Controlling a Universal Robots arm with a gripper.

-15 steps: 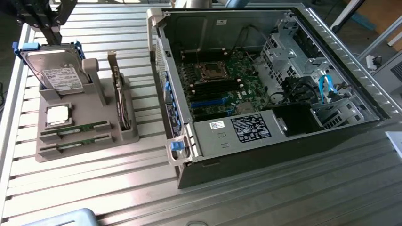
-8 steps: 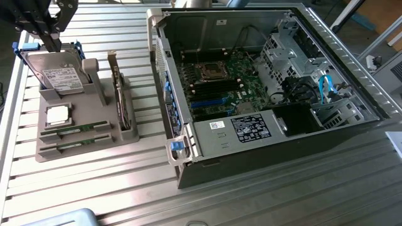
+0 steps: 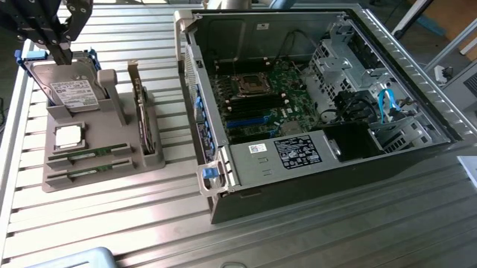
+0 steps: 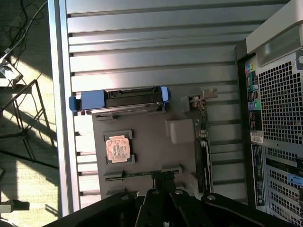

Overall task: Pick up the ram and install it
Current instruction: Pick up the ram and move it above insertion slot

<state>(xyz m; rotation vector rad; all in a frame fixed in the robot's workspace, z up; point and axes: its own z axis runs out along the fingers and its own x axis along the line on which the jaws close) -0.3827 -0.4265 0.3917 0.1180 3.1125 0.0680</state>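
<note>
Two green ram sticks lie in slots at the near end of a grey holder (image 3: pixel 104 181): one ram (image 3: pixel 89 153) and a second ram (image 3: pixel 93 171) just in front of it. My gripper (image 3: pixel 62 54) hangs over the far end of the holder, above the hard drive (image 3: pixel 75 89), well away from the sticks. Its dark fingers are shut with nothing between them. In the wrist view the gripper (image 4: pixel 164 191) looks down on the holder, and one ram (image 4: pixel 137 174) shows as a thin green strip just beyond the fingertips.
The holder also carries a silver processor chip (image 3: pixel 69 135) and an upright expansion card (image 3: pixel 142 114). An open computer case (image 3: pixel 313 95) with its motherboard (image 3: pixel 257 103) stands at the exterior view's right on a ribbed metal table (image 3: pixel 111 223). The case's rear panel (image 4: pixel 277 118) is in the wrist view.
</note>
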